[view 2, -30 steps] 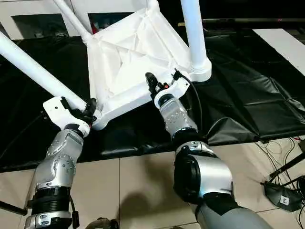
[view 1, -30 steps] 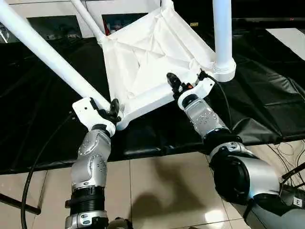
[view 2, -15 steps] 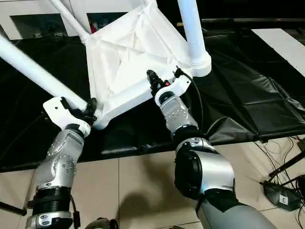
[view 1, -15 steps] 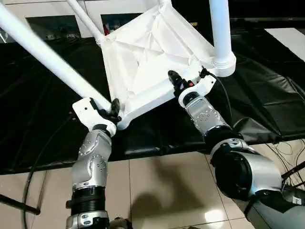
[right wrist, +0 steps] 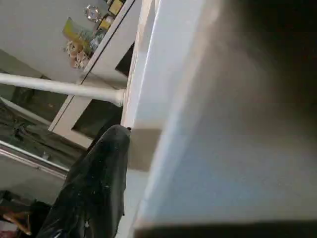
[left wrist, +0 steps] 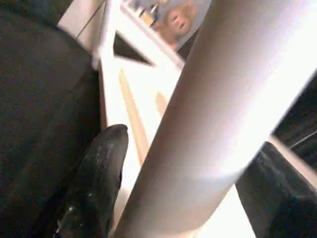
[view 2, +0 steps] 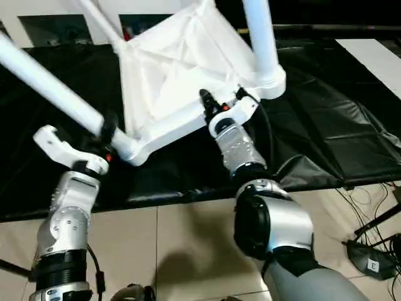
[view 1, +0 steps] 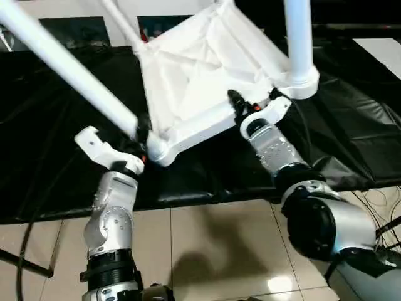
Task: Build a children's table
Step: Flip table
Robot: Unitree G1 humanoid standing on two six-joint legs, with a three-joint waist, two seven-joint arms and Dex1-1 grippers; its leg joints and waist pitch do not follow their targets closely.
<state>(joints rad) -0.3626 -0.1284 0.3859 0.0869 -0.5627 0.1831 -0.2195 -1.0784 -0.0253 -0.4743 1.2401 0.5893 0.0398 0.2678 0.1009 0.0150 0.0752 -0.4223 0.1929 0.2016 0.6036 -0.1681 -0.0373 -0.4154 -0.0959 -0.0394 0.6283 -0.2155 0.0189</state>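
The white table top [view 1: 200, 69] is upside down and tilted, ribbed underside towards me, with white legs in its corner sockets. One leg [view 1: 62, 56] slants up to the left, another [view 1: 299, 37] stands up on the right, and a third [view 1: 119, 19] rises at the back. My left gripper [view 1: 141, 133] is opening around the slanting leg just above the near corner socket [view 1: 156, 150]; the left wrist view has the leg [left wrist: 218, 124] between both black fingers [left wrist: 99, 168]. My right gripper [view 1: 240, 108] is shut on the top's near rim, one finger [right wrist: 99, 183] against it.
Black cloth [view 1: 351, 125] covers the low surface under the table, with creases on the right. Beige floor tiles [view 1: 207, 251] lie in front. Cables and a black stand base [view 2: 369, 257] are at the lower right. A flat white panel [view 1: 382, 47] lies far right.
My left wrist has swung out to the left and its fingers have opened wider around the leg. The table and right gripper have shifted slightly up and right.
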